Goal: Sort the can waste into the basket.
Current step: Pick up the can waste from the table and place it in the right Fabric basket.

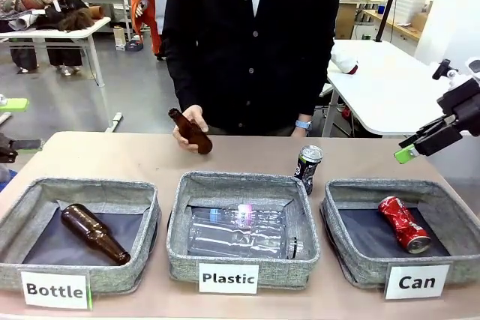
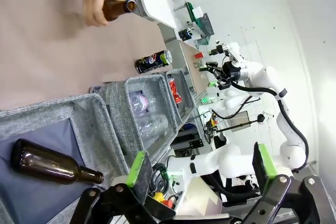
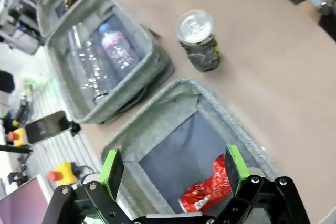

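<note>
— Where do the cans sit?

— The red can [image 1: 403, 223] lies on its side inside the basket labelled "Can" [image 1: 349, 260], on the dark lining, toward the right half. The black can [image 1: 307, 168] stands upright on the desk [image 1: 112, 157], just behind the gap between that basket and the Plastic basket [image 1: 184, 256]. It is close to both rims, and I cannot tell whether it touches either.

— And your claws?

— My right claw [image 3: 173, 167] hangs above the Can basket, green pads spread wide, gripping nothing. On its wrist camera I see the red can down between the pads and the black can's silver top farther out. My left claw [image 2: 200, 165] is spread wide too, with nothing in it, off the left end of the desk near the Bottle basket [image 1: 26, 204].

— Anything else on the desk?

— The person's hand [image 1: 195, 116] holds a brown bottle [image 1: 196, 139], tilted, over the far side of the desk. A second brown bottle [image 1: 94, 233] lies in the Bottle basket, and clear plastic bottles [image 1: 240, 239] lie in the Plastic basket.
</note>
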`<state>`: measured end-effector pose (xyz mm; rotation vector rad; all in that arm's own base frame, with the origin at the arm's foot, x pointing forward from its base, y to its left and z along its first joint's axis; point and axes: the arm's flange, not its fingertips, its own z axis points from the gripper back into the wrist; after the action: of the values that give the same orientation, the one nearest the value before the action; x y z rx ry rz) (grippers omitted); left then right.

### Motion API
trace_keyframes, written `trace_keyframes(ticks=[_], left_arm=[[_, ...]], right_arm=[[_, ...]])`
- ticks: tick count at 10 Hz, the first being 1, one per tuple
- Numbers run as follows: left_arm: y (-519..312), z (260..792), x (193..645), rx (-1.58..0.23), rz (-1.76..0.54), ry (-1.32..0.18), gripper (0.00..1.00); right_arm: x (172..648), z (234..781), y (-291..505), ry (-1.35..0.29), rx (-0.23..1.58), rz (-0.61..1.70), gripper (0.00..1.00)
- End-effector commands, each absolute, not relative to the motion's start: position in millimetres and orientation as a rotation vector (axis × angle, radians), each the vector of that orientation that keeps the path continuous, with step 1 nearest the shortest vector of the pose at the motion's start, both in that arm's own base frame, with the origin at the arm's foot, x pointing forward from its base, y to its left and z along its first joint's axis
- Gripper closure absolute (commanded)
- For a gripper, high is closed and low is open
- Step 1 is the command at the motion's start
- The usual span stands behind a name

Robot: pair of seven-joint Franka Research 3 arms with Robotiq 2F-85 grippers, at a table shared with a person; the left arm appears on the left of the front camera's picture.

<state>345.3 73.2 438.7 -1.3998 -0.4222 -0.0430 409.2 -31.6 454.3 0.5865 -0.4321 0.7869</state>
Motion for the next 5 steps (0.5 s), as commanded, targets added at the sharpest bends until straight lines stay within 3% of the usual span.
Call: trace_keyframes(ticks=[1,5], left_arm=[[75,441,342,-1.398,-0.045,-0.403,0.00],[75,441,342,-1.398,-0.045,-0.403,0.00]], right_arm=[[412,458,-31,-0.462,0.537,0.795,0.00],[479,425,-24,-0.663,0.736,1.332,0.00]])
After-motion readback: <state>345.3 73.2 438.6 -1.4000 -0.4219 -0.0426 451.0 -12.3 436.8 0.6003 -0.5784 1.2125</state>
